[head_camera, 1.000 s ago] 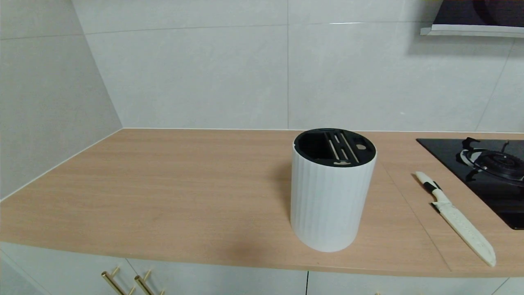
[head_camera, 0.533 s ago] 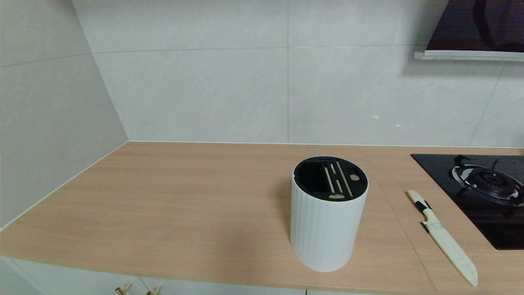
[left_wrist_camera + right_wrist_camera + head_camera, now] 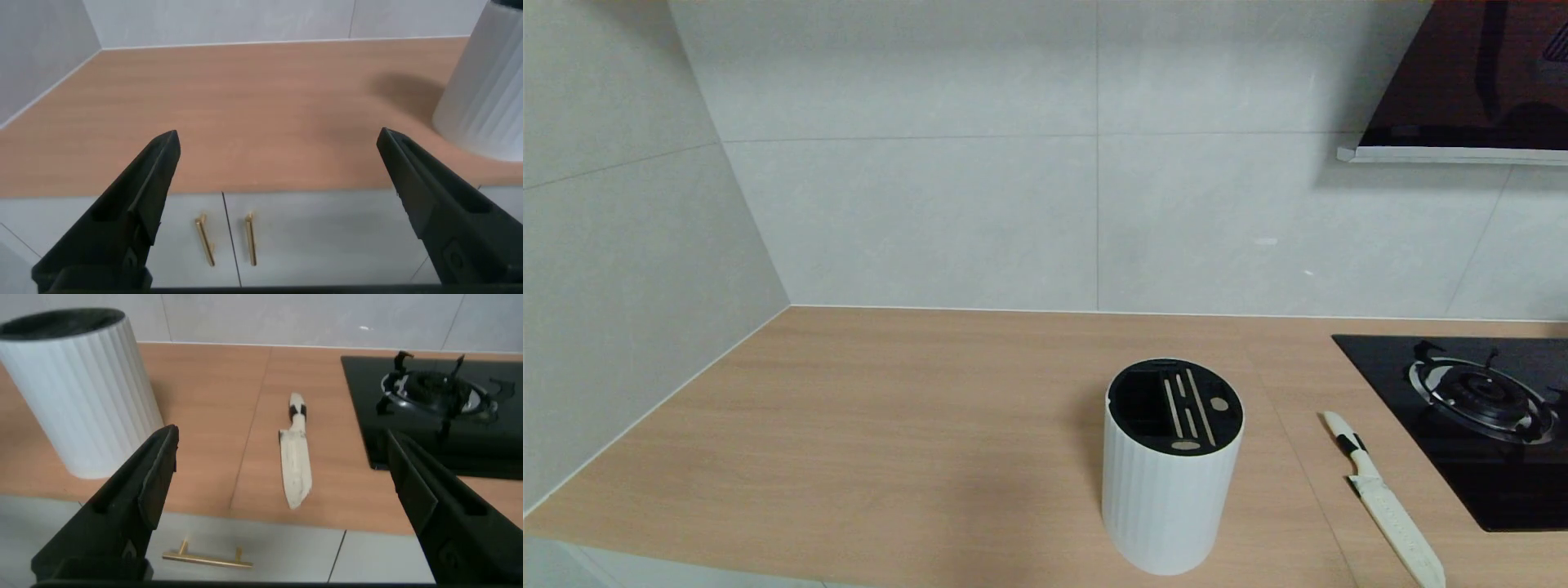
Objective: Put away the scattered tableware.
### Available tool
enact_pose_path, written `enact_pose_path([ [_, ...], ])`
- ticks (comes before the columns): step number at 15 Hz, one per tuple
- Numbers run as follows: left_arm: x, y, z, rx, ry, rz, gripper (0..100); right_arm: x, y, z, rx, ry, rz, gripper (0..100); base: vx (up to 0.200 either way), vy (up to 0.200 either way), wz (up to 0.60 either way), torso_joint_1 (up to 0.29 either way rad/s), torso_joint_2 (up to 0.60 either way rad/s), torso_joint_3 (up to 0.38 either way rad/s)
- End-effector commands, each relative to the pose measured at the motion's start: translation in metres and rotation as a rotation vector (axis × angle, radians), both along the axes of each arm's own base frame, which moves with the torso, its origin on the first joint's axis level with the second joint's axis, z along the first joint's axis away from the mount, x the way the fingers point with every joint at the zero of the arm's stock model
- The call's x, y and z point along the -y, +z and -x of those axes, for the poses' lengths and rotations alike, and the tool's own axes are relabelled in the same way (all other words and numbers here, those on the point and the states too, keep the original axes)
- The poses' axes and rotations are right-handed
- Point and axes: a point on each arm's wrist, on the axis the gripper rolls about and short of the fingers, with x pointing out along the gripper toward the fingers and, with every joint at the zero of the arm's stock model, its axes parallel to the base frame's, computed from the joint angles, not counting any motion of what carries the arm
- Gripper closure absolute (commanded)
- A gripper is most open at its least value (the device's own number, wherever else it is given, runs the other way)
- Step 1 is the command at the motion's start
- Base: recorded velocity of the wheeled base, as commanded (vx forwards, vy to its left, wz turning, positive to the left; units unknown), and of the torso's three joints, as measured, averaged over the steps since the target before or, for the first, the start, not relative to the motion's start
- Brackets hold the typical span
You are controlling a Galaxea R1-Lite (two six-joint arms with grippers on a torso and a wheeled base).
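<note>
Your left jaws stand wide apart, holding nothing, off the front edge of the surface [image 3: 890, 425]. The white knife holder [image 3: 1172, 482] stands upright with its slots unfilled. The knife [image 3: 1380, 498] lies flat at the holder's 3 o'clock, near but apart, its handle toward 11 o'clock, and the stove [image 3: 1462, 408] is at its 2 o'clock. Your right jaws are wide too and face the knife. I judge you're at the approach. Next, lower the right jaws over the handle and close.
</note>
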Motion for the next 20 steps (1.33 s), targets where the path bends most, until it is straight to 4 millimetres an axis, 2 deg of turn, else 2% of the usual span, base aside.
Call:
enact_pose_path([
  [1,0.0,0.0,0.0,0.0,0.0,0.0,0,0.0,0.0001,-0.0001,0.0,0.001,0.0,0,0.0,0.0,0.0,0.041,-0.08,-0.056],
  [5,0.0,0.0,0.0,0.0,0.0,0.0,0,0.0,0.0,-0.0001,-0.002,0.001,0.0,0,0.0,0.0,0.0,0.0,0.0,0.0],
  [8,0.0,0.0,0.0,0.0,0.0,0.0,0,0.0,0.0,-0.0001,-0.002,0.001,0.0,0,0.0,0.0,-0.6,0.004,0.0,0.002],
  [20,0.0,0.0,0.0,0.0,0.0,0.0,0,0.0,0.0001,-0.0001,0.0,0.001,0.002,0,0.0,0.0,0.0,0.0,0.0,0.0],
])
